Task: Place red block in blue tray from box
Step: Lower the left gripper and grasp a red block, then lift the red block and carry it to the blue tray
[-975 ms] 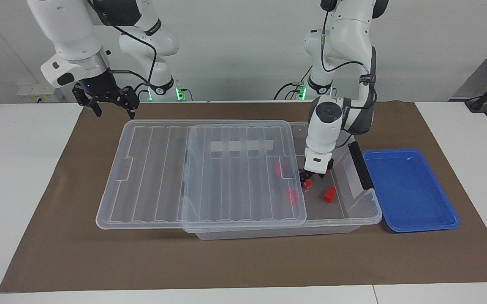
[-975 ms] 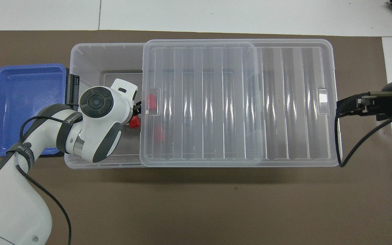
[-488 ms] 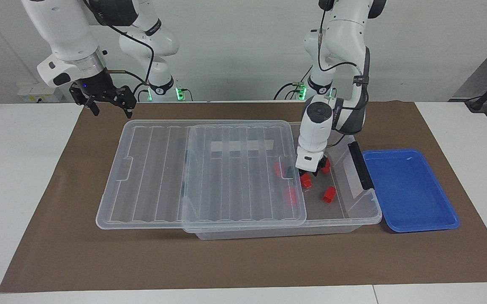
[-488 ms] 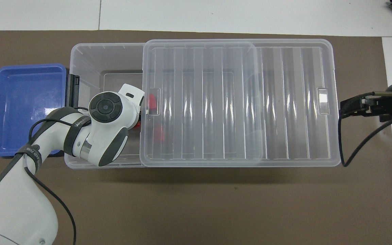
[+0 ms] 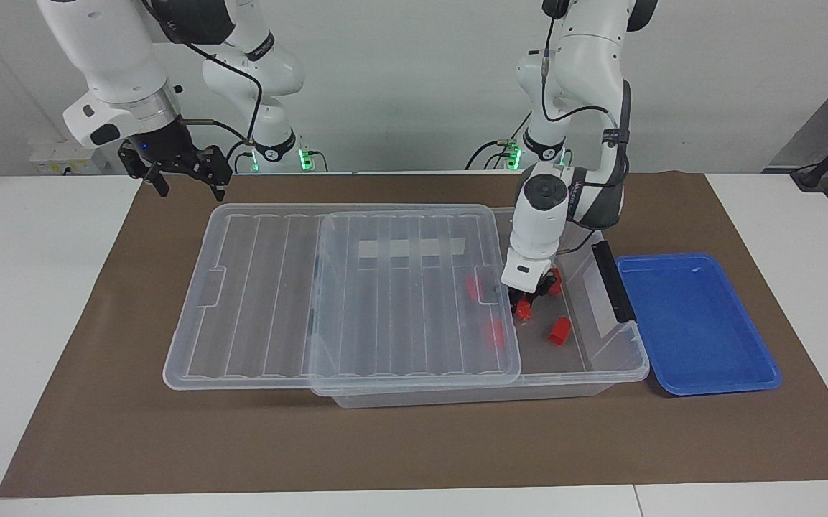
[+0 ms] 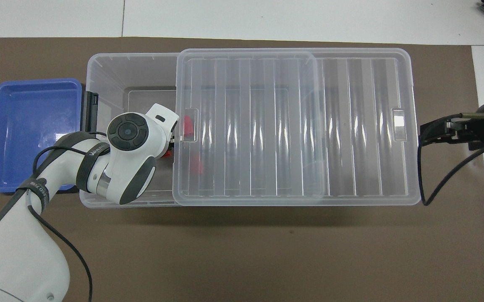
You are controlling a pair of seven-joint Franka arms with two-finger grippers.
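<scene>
The left gripper (image 5: 525, 305) is clamped on a red block (image 5: 523, 309) inside the box (image 5: 604, 359), beside the lid (image 5: 342, 287) edge. Risk: lifting may snag the lid. The right gripper (image 5: 185, 179) waits open; the blue tray (image 5: 694, 323) abuts the latch end.

Clear plastic box (image 5: 600, 373) is looking glossy and see-through, its ribbed lid (image 5: 342, 287) catching streaks of glare. Blue tray (image 5: 701, 323) at 3 o'clock of the box in the facing view is showing smooth shiny plastic with light spots. Red block (image 5: 559, 330) inside the box is looking like bright smooth plastic. Brown mat (image 5: 414, 445) is reading matt, paper-like or felt-like, can't tell which. White tabletop (image 5: 26, 287) is looking smooth, low sheen. Arm shells are showing glossy white plastic.
</scene>
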